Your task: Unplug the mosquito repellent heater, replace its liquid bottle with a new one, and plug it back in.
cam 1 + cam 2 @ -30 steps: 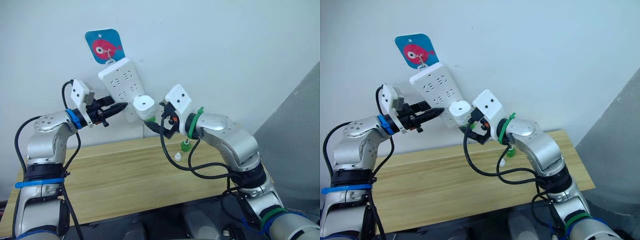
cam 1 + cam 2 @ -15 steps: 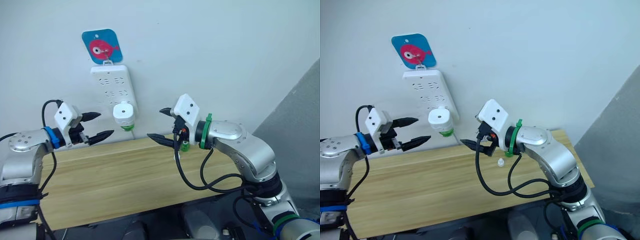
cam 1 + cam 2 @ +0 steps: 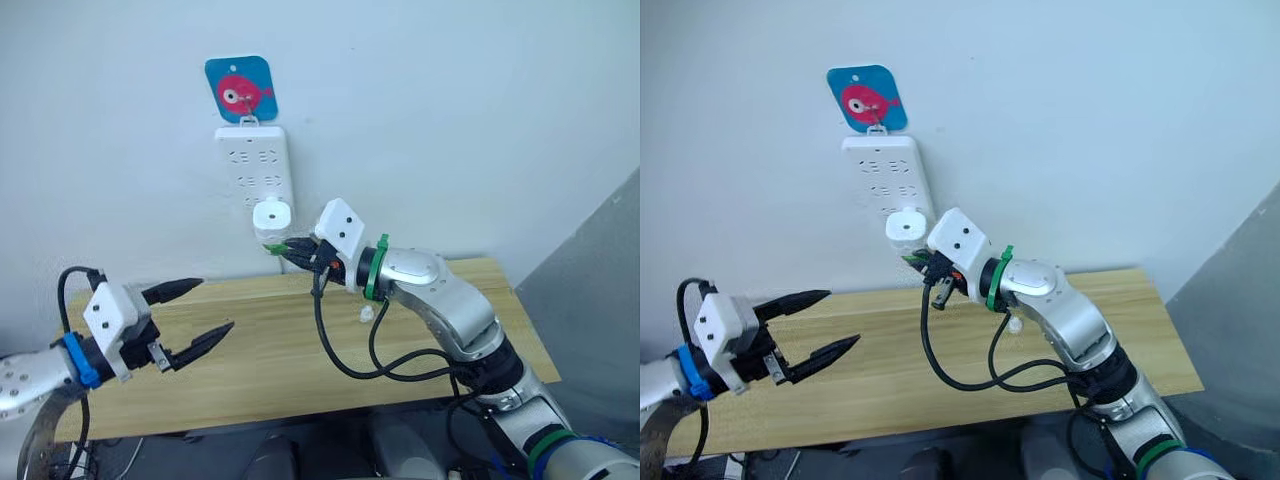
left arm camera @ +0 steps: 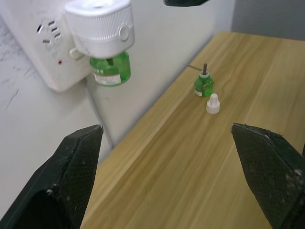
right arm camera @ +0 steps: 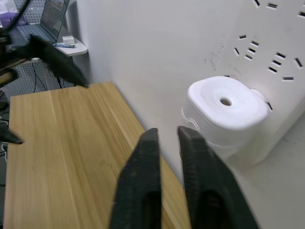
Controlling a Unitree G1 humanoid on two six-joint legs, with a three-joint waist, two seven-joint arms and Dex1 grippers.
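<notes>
I see the mosquito repellent heater [image 3: 271,214] plugged into the power strip [image 3: 255,166], my right gripper [image 3: 285,250] nearly pressed together just below it; left gripper [image 3: 196,315] spread, well apart.

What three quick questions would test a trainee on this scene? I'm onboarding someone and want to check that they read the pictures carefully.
1. True or false: the mosquito repellent heater is plugged into the power strip on the wall.
2. The left gripper has its fingers: A) open, holding nothing; B) shut on the heater; C) shut on the power strip.
3. Fill in: on the table, next to the loose green bottle, stands a small white ____.

Key: 1 true; 2 A; 3 cap.
</notes>
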